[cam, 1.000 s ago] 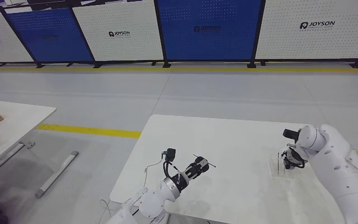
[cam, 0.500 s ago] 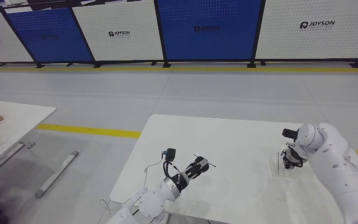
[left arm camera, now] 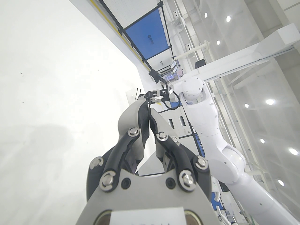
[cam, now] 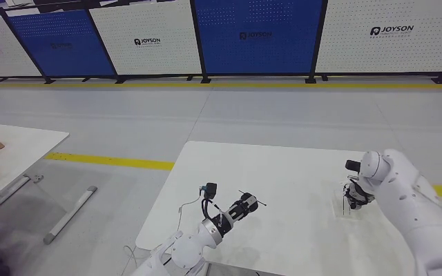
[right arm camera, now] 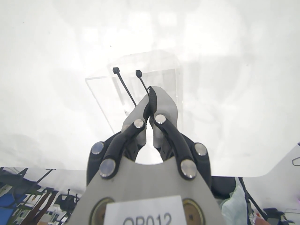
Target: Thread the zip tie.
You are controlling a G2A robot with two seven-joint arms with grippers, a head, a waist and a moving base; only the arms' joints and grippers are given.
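Observation:
My right gripper (cam: 351,198) (right arm camera: 150,94) is near the table's right edge, over a clear plastic stand (cam: 342,208) (right arm camera: 100,90). Two black zip ties stand in that stand. The gripper is shut on the strap of one zip tie (right arm camera: 142,80), whose head points away from the fingers. The second zip tie (right arm camera: 124,85) stands free beside it. My left gripper (cam: 247,204) (left arm camera: 148,112) hangs over the table's front left part, shut on another thin black zip tie (cam: 262,203) that sticks out on both sides of its fingertips.
The white table (cam: 290,172) is bare between the two arms. Its front edge lies close under the left arm, and the right edge is just beyond the stand. Grey floor and a blue and white panel fence (cam: 255,34) lie behind.
The right arm has shifted a little to the left, with its gripper staying at the stand. The left arm has not moved.

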